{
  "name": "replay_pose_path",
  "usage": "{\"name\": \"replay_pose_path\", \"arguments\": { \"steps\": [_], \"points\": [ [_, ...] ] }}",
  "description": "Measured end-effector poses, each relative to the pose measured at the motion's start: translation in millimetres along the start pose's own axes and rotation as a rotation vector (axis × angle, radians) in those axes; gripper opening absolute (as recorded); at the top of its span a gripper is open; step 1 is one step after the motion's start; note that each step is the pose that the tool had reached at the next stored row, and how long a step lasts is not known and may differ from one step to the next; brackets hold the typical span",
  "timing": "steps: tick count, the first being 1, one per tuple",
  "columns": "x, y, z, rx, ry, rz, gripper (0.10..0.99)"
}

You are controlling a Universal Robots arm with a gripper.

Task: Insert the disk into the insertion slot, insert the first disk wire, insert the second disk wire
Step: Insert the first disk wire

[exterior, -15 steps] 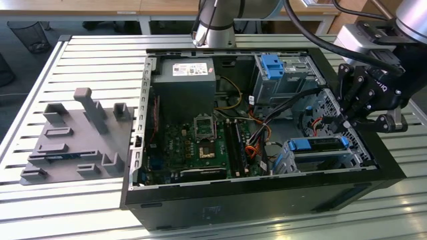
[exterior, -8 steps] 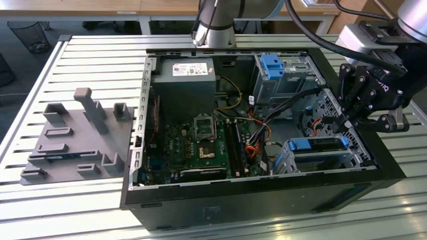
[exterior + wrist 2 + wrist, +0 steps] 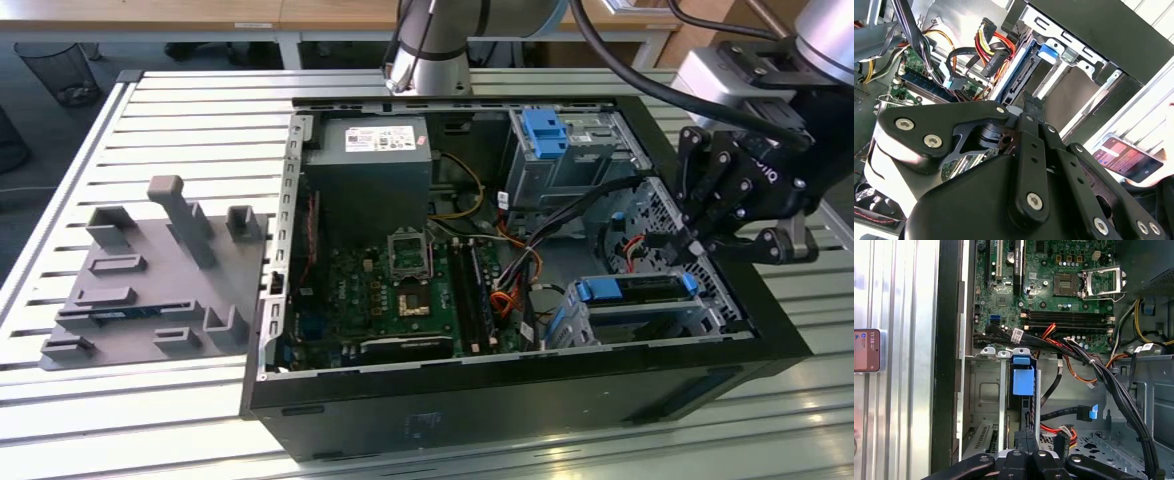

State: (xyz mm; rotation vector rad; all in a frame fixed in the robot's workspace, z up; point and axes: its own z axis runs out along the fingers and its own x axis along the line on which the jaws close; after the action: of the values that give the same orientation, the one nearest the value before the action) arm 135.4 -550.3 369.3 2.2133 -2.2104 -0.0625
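Exterior view: disk (image 3: 603, 290) shows its blue carrier edge; the drive body sits hidden inside the insertion slot (image 3: 647, 322). Robot arm (image 3: 430, 45) cut off at the top edge. Power supply (image 3: 367, 180) label too small to read. First wrist view: gripper (image 3: 1025, 437) housing and phone (image 3: 866, 350) both cut by the frame edge. Second wrist view: gripper linkage overlaps the phone's edge.
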Motion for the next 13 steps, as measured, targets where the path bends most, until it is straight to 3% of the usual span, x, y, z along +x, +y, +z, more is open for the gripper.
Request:
{"name": "replay_pose_path", "arguments": {
  "steps": [13],
  "points": [
    [-13.7,0.0,0.6,0.0,-0.0002,0.001,0.106]
  ]
}}
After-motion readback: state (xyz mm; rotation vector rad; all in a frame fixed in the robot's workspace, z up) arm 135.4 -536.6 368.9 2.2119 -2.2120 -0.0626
